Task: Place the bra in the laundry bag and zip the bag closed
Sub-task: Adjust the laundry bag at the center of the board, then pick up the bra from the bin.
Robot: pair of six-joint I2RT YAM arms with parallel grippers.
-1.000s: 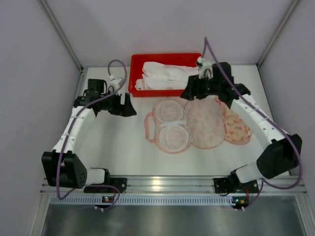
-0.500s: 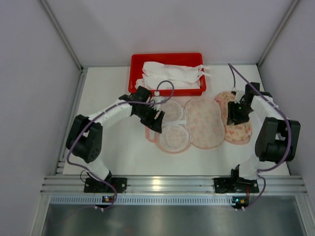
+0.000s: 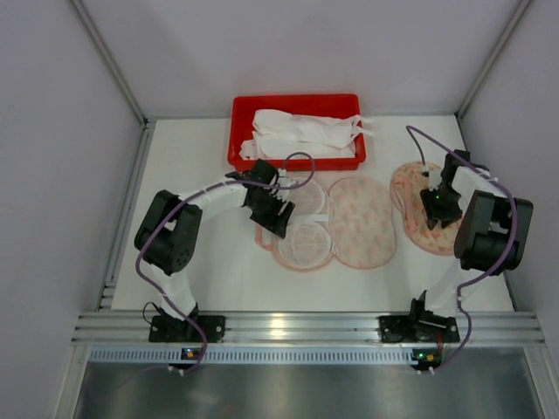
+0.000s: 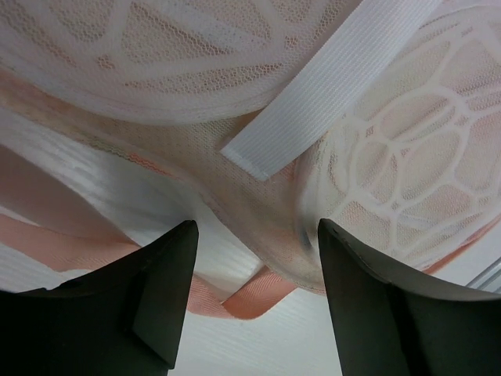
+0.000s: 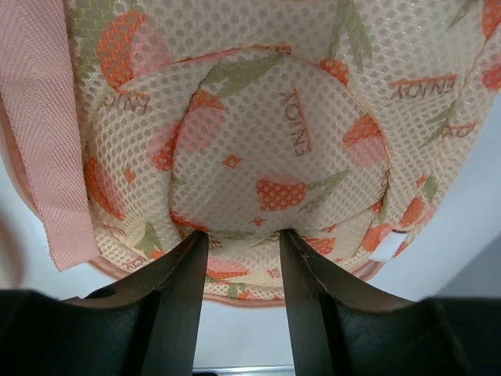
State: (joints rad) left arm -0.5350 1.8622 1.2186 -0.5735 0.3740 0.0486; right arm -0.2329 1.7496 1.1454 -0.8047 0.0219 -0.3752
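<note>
— Where is the laundry bag point(image 3: 360, 225)?

— In the middle of the bench point(image 3: 201, 279), spread open and flat. Its ribbed half point(image 3: 306, 249), two round mesh cups with white ribs, lies toward the left edge; its plain pink oval half lies just beside that, toward the right edge. A red tray point(image 3: 234, 131) holding white garments point(image 3: 301, 131) stands just beyond the bag at the far edge.

— And the bra?

— There is a printed mesh piece point(image 3: 412, 196) in orange and green, with a pink strap point(image 5: 47, 133). It lies near the right edge, and a strip of bare bench shows between it and the bag's oval half; whether it is the bra, I cannot tell for certain.

— The left fingers point(image 4: 160, 298)?

— Low at the left rim of the ribbed half, about where the two cups meet. They stand wide apart; the bag's pink rim and a pink strap loop point(image 4: 47, 243) run across ahead of the gap without being pinched. A white elastic band point(image 4: 329, 86) crosses between the cups.

— And the right fingers point(image 5: 309, 305)?

— Down on the printed mesh piece and drawn narrow. A rounded bulge of the mesh is caught between them; the fabric creases at both tips.
</note>
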